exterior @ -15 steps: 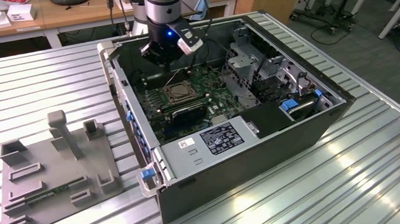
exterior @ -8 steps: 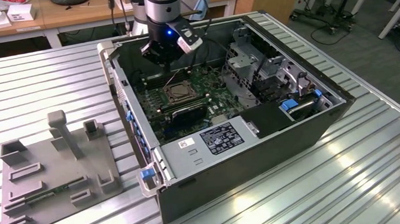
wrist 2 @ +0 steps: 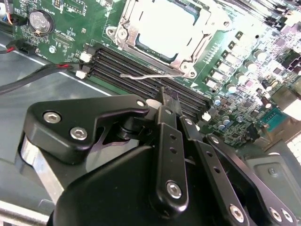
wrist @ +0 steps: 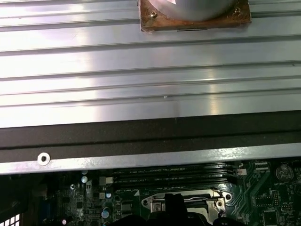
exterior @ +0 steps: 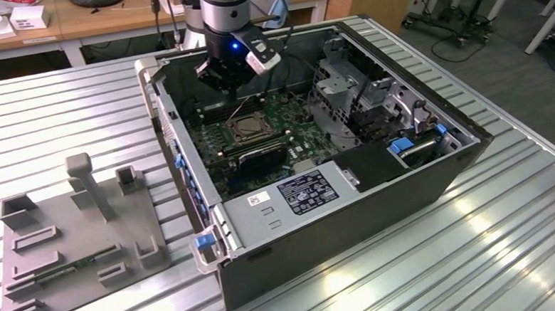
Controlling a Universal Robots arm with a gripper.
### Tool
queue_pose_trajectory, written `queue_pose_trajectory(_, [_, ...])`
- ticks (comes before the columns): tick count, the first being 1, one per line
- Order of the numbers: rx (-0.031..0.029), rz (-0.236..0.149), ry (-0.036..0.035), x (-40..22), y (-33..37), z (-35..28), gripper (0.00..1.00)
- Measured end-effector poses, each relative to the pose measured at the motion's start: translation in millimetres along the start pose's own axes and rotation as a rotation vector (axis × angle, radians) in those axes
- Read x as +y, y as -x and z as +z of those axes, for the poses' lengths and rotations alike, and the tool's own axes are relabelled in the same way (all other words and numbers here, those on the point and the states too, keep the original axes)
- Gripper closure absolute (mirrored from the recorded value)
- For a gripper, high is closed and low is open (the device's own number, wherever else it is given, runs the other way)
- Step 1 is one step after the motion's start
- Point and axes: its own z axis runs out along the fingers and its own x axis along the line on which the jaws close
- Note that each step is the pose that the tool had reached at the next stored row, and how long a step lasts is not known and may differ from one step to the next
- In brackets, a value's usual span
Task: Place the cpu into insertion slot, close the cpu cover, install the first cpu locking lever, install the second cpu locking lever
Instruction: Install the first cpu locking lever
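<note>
Cpu [wrist 2: 164, 26] is noted seated in the insertion slot [wrist 2: 117, 33] at upper centre of the second wrist view, cpu cover [wrist 2: 155, 52] lowered over it; fingers [wrist 2: 170, 136] are held clenched and empty beside the wire locking lever [wrist 2: 146, 74], seemingly as a narrow pushing tip.

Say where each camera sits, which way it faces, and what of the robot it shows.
Exterior view: off the arm, high, looking down into the open computer case on the ribbed table; arm and pincer show.
Second wrist view: on the arm, looking past the pincer's black links at the chip in its socket.
First wrist view: on the arm, looking over the case wall across the table; the pincer's tip shows.
Both wrist views show the memory slots and socket.
</note>
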Motion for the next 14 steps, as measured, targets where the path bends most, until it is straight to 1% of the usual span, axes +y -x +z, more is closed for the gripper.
queue_pose_trajectory(4, [0.0000,0.000,0.0004,0.0,0.1,0.1,0.90])
queue_pose_trajectory(9, [-0.0001,0.000,0.0014,0.2,4.5,0.9,0.90])
queue_pose_trajectory(14, [0.0000,0.000,0.0021,0.3,4.7,0.9,0.90])
